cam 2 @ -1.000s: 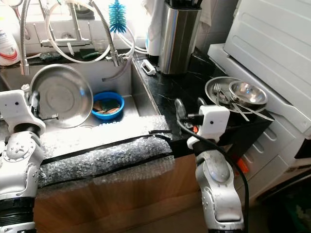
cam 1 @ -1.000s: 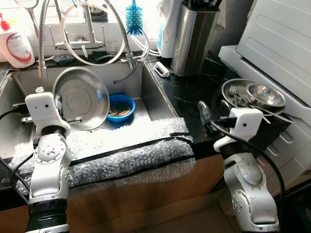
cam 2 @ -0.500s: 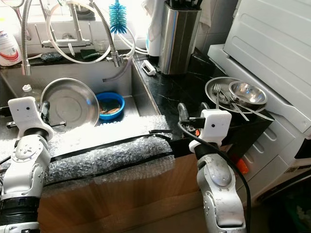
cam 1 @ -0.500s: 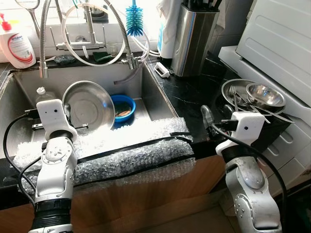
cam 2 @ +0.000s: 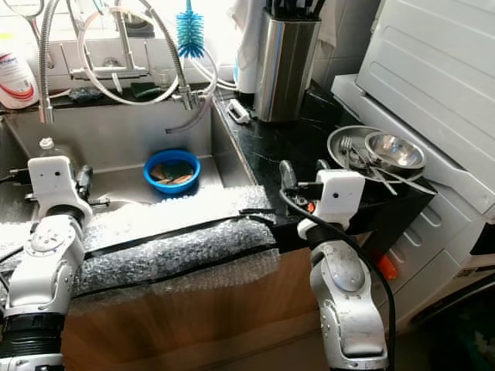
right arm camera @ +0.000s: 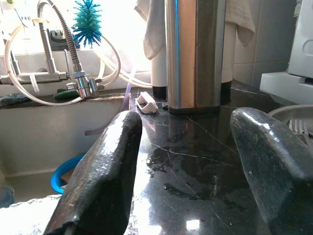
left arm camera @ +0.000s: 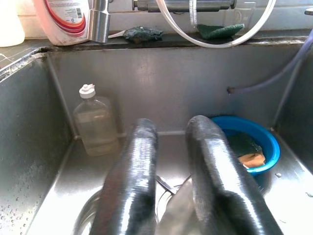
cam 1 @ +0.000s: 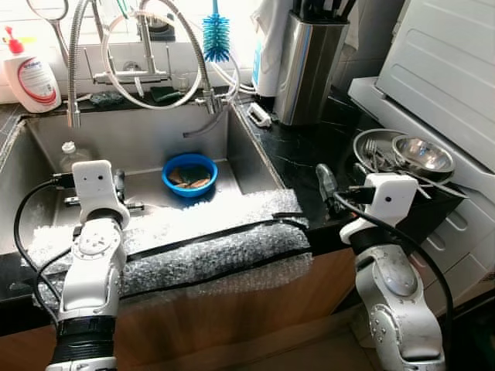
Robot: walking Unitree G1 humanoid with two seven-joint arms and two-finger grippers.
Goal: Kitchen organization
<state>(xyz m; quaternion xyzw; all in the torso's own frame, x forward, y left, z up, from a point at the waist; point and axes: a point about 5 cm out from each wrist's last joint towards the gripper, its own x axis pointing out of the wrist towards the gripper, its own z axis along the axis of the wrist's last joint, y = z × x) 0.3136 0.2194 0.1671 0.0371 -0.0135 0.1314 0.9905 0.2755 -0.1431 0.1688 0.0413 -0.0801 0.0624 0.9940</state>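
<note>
One deep stainless-steel sink [cam 1: 155, 143] takes up the left of the scene, its brushed walls dull and spotted with water. A sheet of bubble wrap [cam 1: 216, 251], crinkled and held by black tape, is draped over its front edge. To the right runs a glossy black stone counter [cam 1: 302, 154] with pale veins, and beyond it stands a ribbed white appliance [cam 1: 448, 62]. A tall polished-steel knife block [cam 1: 305, 66] stands at the back of the counter.

The left gripper [left arm camera: 170, 129] is down inside the sink, pointing at the back wall. A curved steel dish [left arm camera: 178, 215] shows low between its jaws – whether they pinch it or stand free of it cannot be told. The right gripper [right arm camera: 186, 122] hovers over the wet counter with its jaws spread wide and nothing between them.

A round steel plate [cam 1: 371, 143] near the counter's right end carries a small shiny bowl [cam 1: 421, 153] and forks [cam 1: 379, 154]. A round blue plastic bowl [cam 1: 189, 189] sits on the sink floor, just beyond the left gripper. A white soap bottle [cam 1: 31, 77] has a red-banded label – its writing is too small to read. A clear flat bottle [left arm camera: 95, 125] with a white cap stands in the sink's back corner. A blue bristle brush [cam 1: 215, 35] hangs by the tap.
</note>
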